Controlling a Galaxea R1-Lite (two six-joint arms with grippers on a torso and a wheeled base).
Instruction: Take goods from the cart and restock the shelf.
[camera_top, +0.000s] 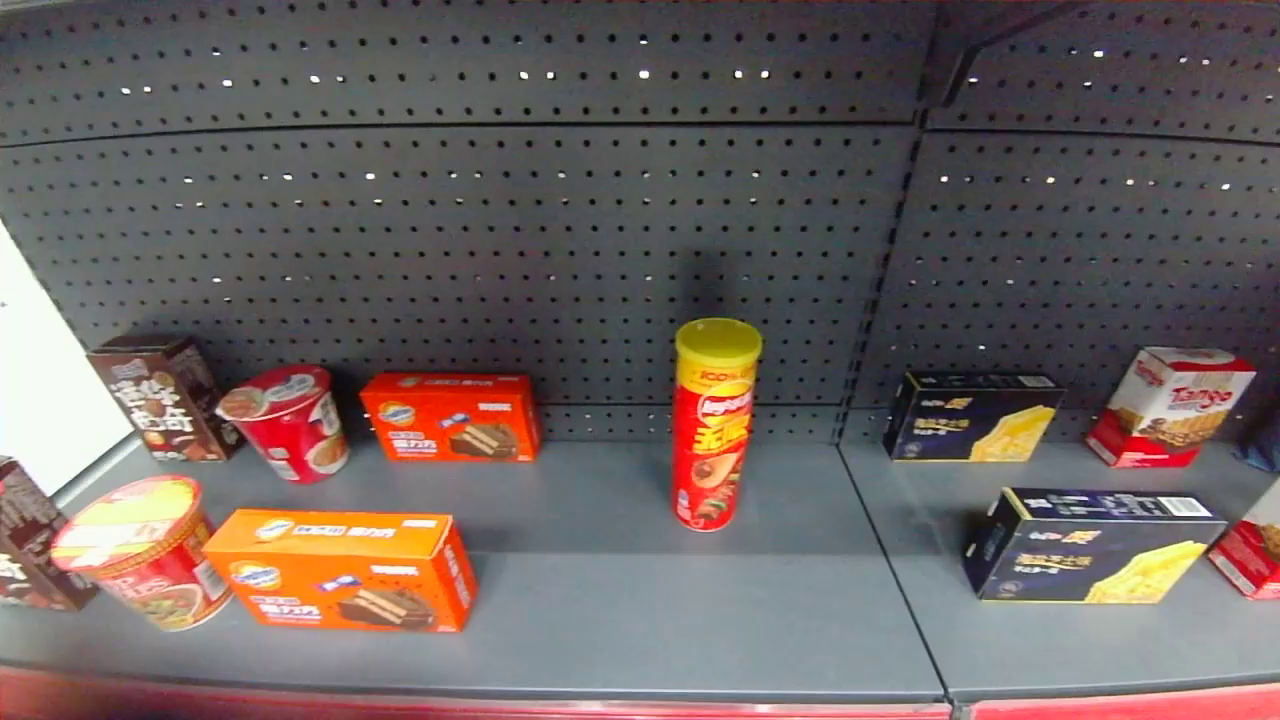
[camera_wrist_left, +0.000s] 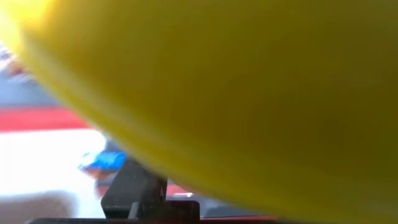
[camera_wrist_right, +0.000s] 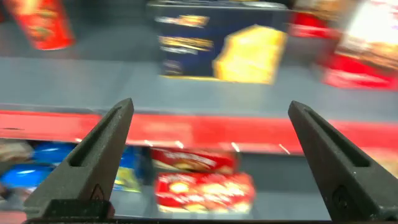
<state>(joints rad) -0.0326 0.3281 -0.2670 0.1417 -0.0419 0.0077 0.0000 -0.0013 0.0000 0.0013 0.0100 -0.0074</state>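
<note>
Pressed right against the left wrist lens: a broad yellow surface (camera_wrist_left: 249, 87), too close to identify. Left gripper (camera_wrist_left: 134, 194) dark beneath it; jaws apart or together, cannot tell. Right gripper (camera_wrist_right: 211, 109) before the red front edge of the shelf (camera_wrist_right: 205, 130), jaws spread wide, nothing between them.

Near the middle of the shelf, chips can (camera_top: 714, 425) upright, yellow lid on, standing alone. To its left, front orange box (camera_top: 345, 570) and back orange box (camera_top: 450, 415); front red cup (camera_top: 140, 550) and back red cup (camera_top: 288, 420), both with lids sealed; brown box (camera_top: 165, 397) against the back panel. To the right, back blue box (camera_top: 970, 417), front blue box (camera_top: 1090, 545), then red-and-white box (camera_top: 1170, 405). All boxes closed.

Below the shelf edge in the right wrist view, red packs (camera_wrist_right: 202, 186) and blue packets (camera_wrist_right: 31, 171) on a lower level.
</note>
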